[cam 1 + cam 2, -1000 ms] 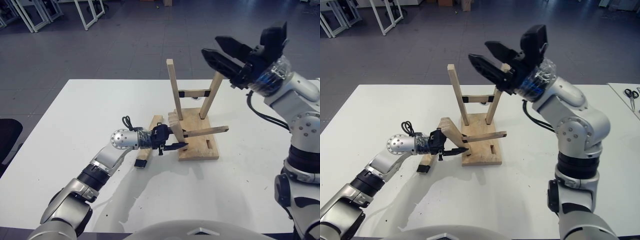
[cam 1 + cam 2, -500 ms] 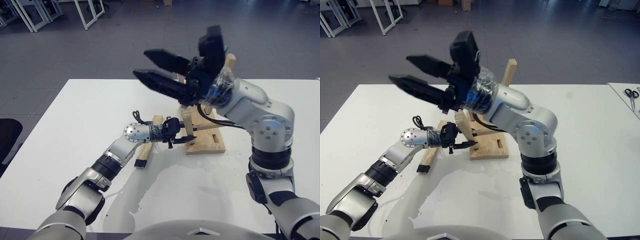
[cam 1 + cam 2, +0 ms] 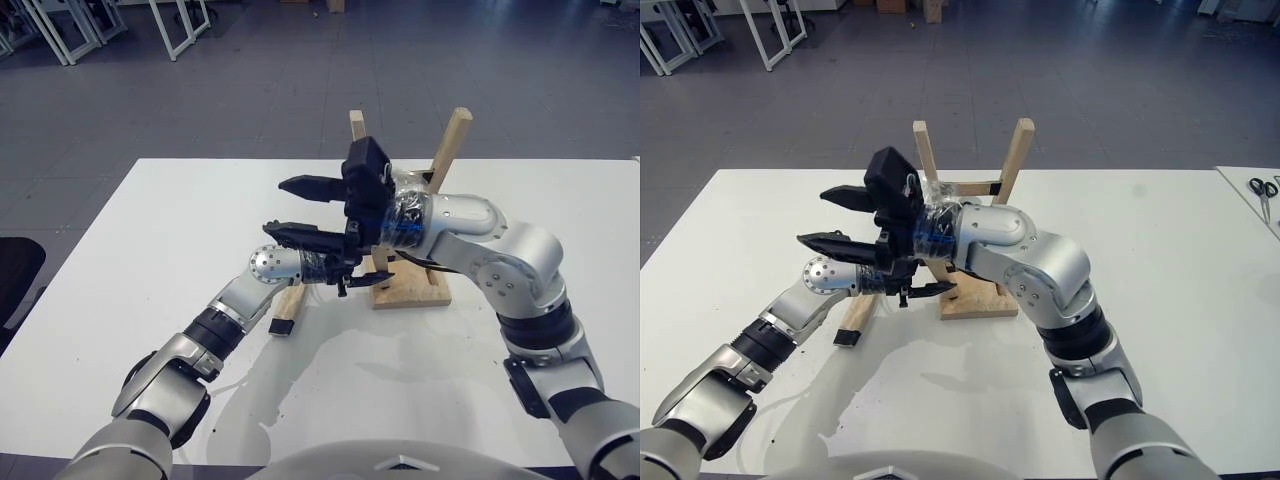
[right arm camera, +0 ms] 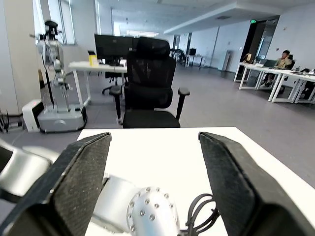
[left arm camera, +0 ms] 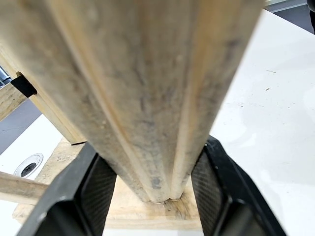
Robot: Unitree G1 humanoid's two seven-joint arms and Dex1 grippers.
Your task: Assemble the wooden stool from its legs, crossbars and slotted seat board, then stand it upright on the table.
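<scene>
- White table (image 3: 120, 250) in an open hall with a grey floor; desks and a black office chair (image 4: 150, 83) stand in the background.
- Seat board (image 3: 420, 292) lies flat at mid-frame, well back from the table's near edge.
- Two upright legs (image 3: 452, 140) rise from the board, joined about halfway up by a crossbar (image 3: 975, 187). Their tips show above the table's far edge.
- Left gripper (image 3: 378, 278) is at the board's left end, clamped on a third leg (image 5: 142, 98). Both pads (image 5: 93, 196) press its sides, and the leg's foot meets the board.
- Right gripper (image 3: 275, 208) hangs just above the left wrist. Its jaws are wide apart, fingers (image 4: 74, 187) pointing to frame left, with nothing between them.
- Loose wooden piece (image 3: 288, 305) lies just left of the board, beneath the left forearm.
- Bare tabletop spans frame left and lower centre.
- Scissors (image 3: 1262, 187) lie on a neighbouring table at the far right edge.
</scene>
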